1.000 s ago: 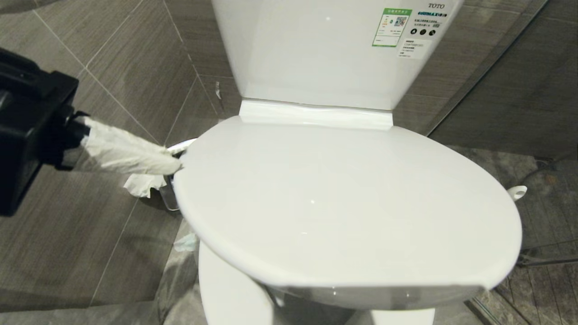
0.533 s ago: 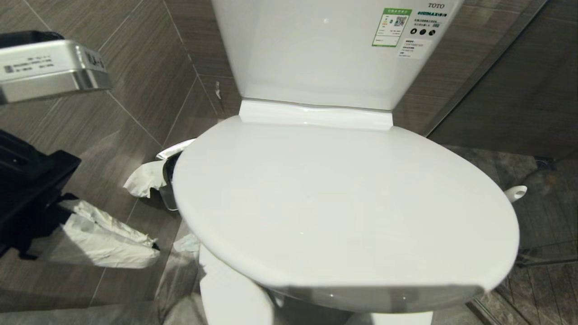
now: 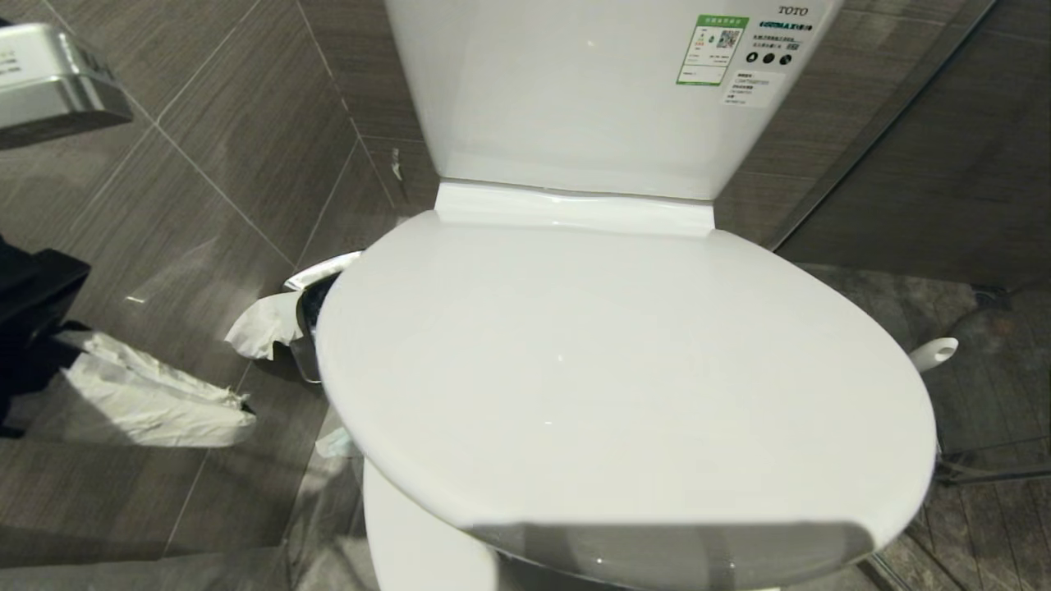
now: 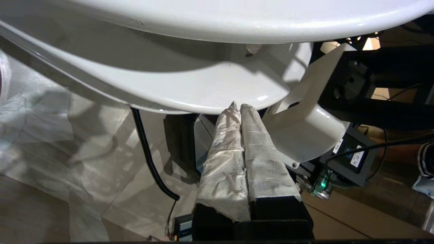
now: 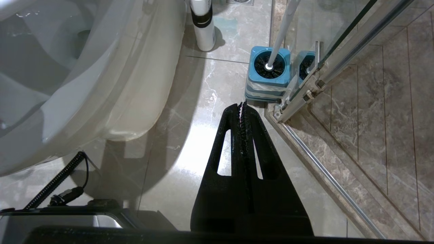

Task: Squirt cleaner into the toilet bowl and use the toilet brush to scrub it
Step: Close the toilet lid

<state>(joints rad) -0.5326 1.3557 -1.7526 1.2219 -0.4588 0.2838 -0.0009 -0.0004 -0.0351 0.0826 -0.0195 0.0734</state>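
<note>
- The left gripper [image 3: 238, 406] has two long tapering fingers [image 4: 230, 159] wrapped in crinkled white paper-like covering, set in a blocky black housing [image 3: 33, 312].
- The wrapping on those fingers shows creases and faint bands, and its lower edge is ragged where it meets the black mount.
- The right gripper [image 5: 242, 105] is matt black, with two triangular fingers [image 5: 230, 149], each pierced by a long narrow slot.
- The inner edges of the right fingers are finely toothed.
- A black ribbed cable [image 4: 149, 159] and a white moulded body cover [image 4: 305, 128] show in the left wrist view.
</note>
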